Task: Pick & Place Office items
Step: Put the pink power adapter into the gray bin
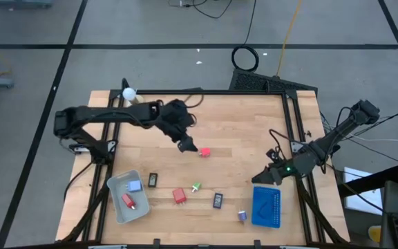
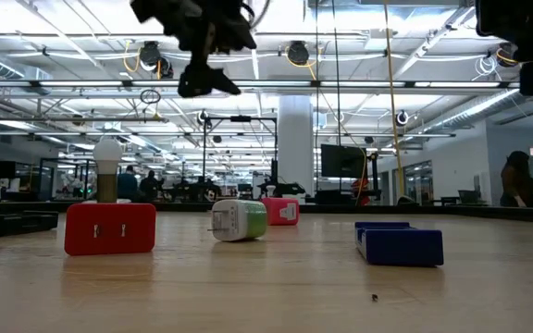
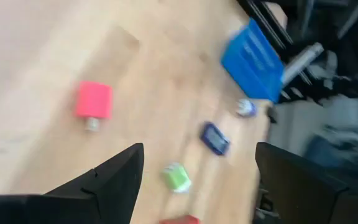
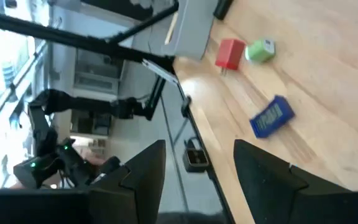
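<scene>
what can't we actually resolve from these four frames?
- Grey tray contents: high view, pieces too small to identify beyond a red and a light-blue one.
- Purple bit: high view too small, left wrist view blurred.
- Left gripper: low view cuts it at the top edge.
- Right gripper: high view, dark and too small to read.

Two blocks [image 1: 131, 194] in left tray [image 1: 116, 184]; other tray [image 1: 266, 207] at bench [image 1: 240, 131] right edge; loose pieces [image 1: 197, 193] between them.
</scene>
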You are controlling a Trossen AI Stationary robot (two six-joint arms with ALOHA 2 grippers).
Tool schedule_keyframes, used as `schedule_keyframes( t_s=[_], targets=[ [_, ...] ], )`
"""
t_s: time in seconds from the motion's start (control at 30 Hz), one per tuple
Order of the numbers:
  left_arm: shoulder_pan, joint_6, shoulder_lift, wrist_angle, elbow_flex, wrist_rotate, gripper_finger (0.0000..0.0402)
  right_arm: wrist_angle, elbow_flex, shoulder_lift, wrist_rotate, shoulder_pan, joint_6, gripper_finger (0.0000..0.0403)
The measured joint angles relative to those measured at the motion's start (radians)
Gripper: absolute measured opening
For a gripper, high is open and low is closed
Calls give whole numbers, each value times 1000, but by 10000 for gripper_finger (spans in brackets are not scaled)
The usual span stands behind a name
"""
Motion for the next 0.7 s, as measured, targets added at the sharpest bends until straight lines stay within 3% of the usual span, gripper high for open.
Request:
schedule_keyframes(
  t_s=[0.3, 0.47, 0.7],
  targets=[
    [-70, 30, -43, -136, 34, -201, 312, 11, 0, 3, -5, -138, -105, 182],
    [-126, 122, 25, -330, 164, -325, 312, 85, 0, 2, -5, -216, -175, 181],
    [-142, 213, 146, -538, 381, -424, 312, 132, 0, 2, -3, -300, -258, 174]
  ],
)
